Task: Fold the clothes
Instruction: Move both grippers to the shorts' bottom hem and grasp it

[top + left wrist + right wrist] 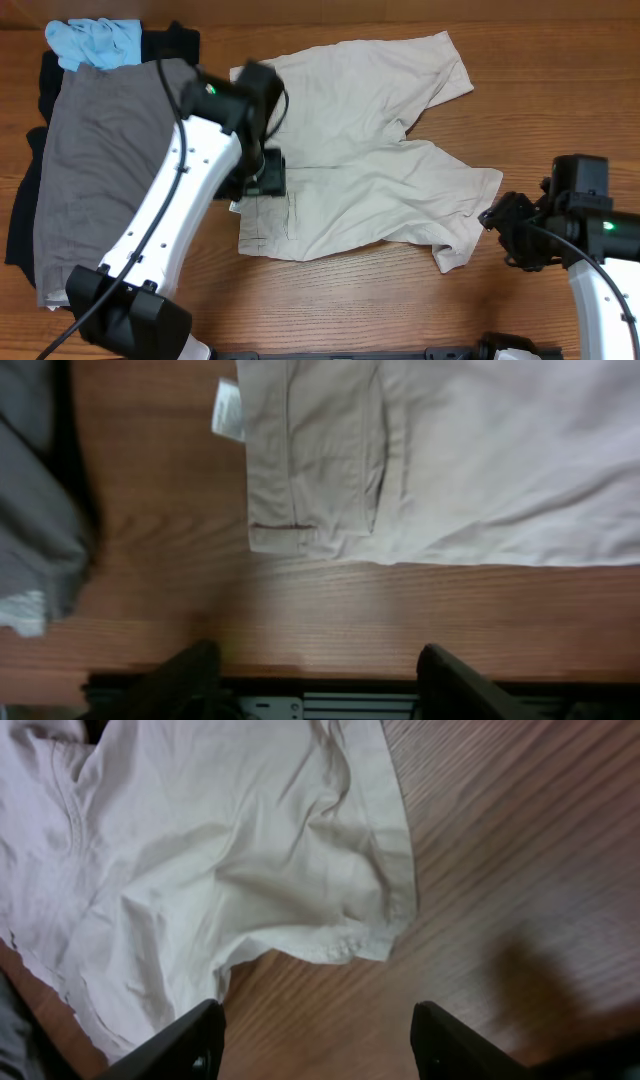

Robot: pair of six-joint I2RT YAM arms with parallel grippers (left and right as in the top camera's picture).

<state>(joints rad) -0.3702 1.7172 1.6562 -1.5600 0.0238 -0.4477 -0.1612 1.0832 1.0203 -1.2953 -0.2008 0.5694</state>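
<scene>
Two tools, left tool [315, 665] and right tool [315, 1020], are found part open and empty. Cream trousers [370, 150] are judged light, limp and crease-prone; leg hem [397, 880] and waistband corner [280, 538] are recommended as holds.

So the trousers [370, 150] lie spread flat in the middle of the table [560, 80], waistband [270, 460] end to the left, legs pointing right. Left of them sits the pile of other clothes [90, 150], with a small piece [95, 42] on top at its far end. The left gripper [262, 178] hangs over the waistband, and the right gripper [500, 225] is just right of the nearer leg's hem [395, 910].
</scene>
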